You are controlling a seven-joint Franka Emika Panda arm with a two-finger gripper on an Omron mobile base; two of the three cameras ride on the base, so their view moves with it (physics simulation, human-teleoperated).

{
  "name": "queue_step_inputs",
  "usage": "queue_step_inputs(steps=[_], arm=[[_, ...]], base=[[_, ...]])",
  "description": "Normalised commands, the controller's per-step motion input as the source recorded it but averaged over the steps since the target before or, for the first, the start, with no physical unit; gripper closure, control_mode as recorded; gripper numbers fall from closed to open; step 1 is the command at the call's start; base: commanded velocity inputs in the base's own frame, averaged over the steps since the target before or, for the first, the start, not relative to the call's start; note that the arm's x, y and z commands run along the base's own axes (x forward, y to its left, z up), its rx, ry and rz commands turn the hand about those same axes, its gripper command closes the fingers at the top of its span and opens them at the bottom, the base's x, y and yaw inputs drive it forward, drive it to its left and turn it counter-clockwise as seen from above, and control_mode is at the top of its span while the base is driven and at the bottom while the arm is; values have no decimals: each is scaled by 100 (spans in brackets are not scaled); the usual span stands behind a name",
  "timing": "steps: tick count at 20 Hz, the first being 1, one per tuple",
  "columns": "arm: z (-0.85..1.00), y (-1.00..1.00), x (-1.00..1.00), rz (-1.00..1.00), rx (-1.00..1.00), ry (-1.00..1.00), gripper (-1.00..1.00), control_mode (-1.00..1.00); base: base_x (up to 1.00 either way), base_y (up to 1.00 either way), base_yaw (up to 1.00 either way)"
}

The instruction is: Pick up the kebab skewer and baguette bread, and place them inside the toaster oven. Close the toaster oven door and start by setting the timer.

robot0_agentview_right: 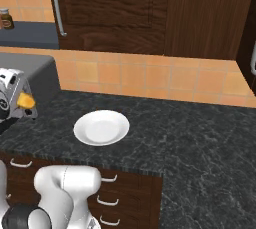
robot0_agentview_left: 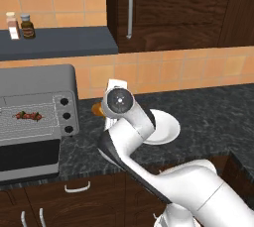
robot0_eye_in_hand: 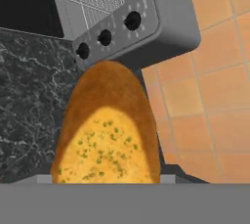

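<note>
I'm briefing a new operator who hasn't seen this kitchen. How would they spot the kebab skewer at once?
Find the grey toaster oven at the left end of the dark counter, its door dropped open. On its wire rack lies the skewer: a thin stick with small dark red and brown chunks, unlike the golden bread held in the tool.

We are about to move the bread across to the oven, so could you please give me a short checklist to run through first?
1. Baguette bread held in the gripper: ok, lifted clear of the plate.
2. Toaster oven door open: ok, folded down.
3. Kebab skewer already on the rack: ok.
4. Free rack space beside the skewer: ok.
5. Path along the counter to the toaster oven: ok, nothing in the way.
6. Grip firmness: cannot tell, fingertips hidden.
</note>
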Motion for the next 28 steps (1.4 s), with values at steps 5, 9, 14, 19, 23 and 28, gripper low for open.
queue_step_inputs(steps=[5,9,14,19,23,28], arm=[[0,94,-4,8,2,-8,100,-100],[0,99,0,10,3,-4,100,-100],[0,96,0,9,3,0,100,-100],[2,60,20,1,1,15,100,-100],[-4,16,71,3,-1,33,100,-100],[-76,38,36,4,-18,20,100,-100]], base=[[0,0,0],[0,0,0],[0,0,0],[0,0,0],[0,0,0],[0,0,0]])
